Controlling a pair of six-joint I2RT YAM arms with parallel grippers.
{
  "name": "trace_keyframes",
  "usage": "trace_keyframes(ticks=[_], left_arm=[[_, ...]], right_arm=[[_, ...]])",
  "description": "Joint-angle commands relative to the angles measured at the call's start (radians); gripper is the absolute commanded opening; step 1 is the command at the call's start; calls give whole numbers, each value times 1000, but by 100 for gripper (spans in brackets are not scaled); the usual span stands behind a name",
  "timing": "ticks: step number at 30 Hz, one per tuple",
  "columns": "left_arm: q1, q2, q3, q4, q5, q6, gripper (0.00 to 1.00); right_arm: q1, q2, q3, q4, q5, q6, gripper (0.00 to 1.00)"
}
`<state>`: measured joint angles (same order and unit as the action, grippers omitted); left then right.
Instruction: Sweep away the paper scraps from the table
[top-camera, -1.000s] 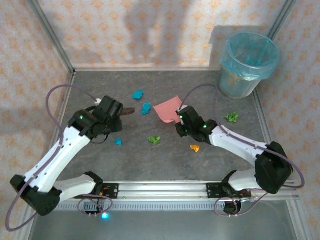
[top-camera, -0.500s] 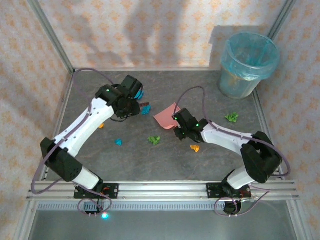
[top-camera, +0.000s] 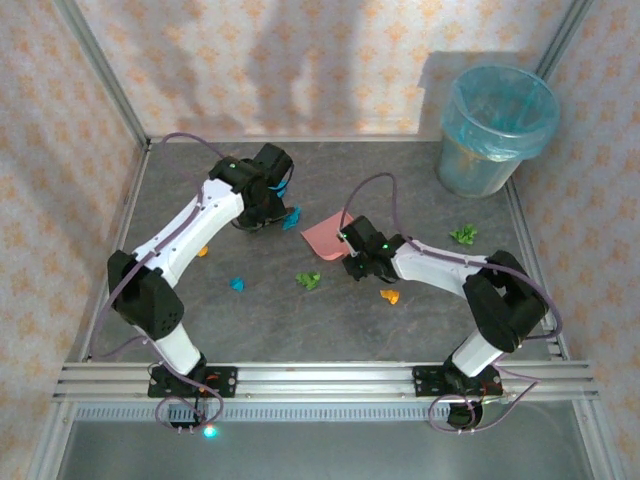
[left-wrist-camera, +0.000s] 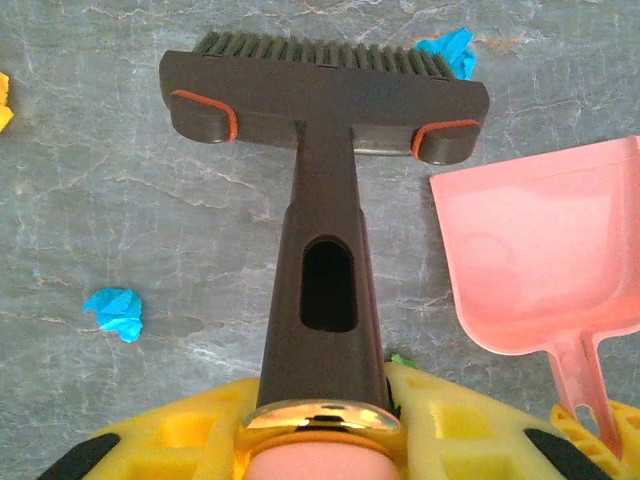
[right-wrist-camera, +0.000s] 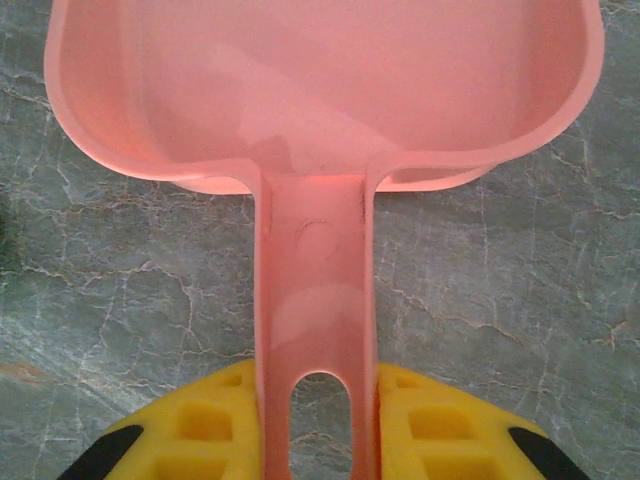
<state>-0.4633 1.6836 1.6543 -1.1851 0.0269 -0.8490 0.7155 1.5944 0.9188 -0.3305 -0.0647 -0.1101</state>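
My left gripper (left-wrist-camera: 320, 425) is shut on the handle of the dark brown hand brush (left-wrist-camera: 322, 100), whose bristles reach a blue paper scrap (left-wrist-camera: 448, 50). In the top view the left gripper (top-camera: 264, 203) is at the back middle of the table (top-camera: 420, 330), beside a blue scrap (top-camera: 291, 217). My right gripper (right-wrist-camera: 318, 430) is shut on the handle of the pink dustpan (right-wrist-camera: 320, 90), which lies flat just right of the brush (top-camera: 325, 235). Loose scraps lie around: blue (top-camera: 237, 284), green (top-camera: 309, 281), orange (top-camera: 390, 296), green (top-camera: 463, 235), orange (top-camera: 202, 251).
A bin with a blue liner (top-camera: 497, 125) stands in the back right corner. Patterned walls and aluminium rails (top-camera: 320, 375) close the table in. The right arm's cable (top-camera: 375, 190) loops above the dustpan.
The left arm has swung from the left side toward the back middle, carrying the brush up to the blue scraps. The right gripper has lowered the dustpan.
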Motion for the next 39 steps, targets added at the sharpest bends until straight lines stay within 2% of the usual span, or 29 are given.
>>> trace_keyframes(ticks=[1, 15, 26, 39], left_arm=[[17, -1, 29, 11, 20, -38, 0], [14, 35, -17, 86, 182, -38, 0], [-64, 44, -34, 82, 301, 61, 0], [-82, -72, -33, -6, 250, 155, 0]], right_arm=[[5, 11, 20, -15, -5, -20, 0], [4, 21, 25, -28, 30, -14, 0], [-11, 24, 25, -33, 76, 9, 0], [-25, 13, 14, -20, 88, 29, 0]])
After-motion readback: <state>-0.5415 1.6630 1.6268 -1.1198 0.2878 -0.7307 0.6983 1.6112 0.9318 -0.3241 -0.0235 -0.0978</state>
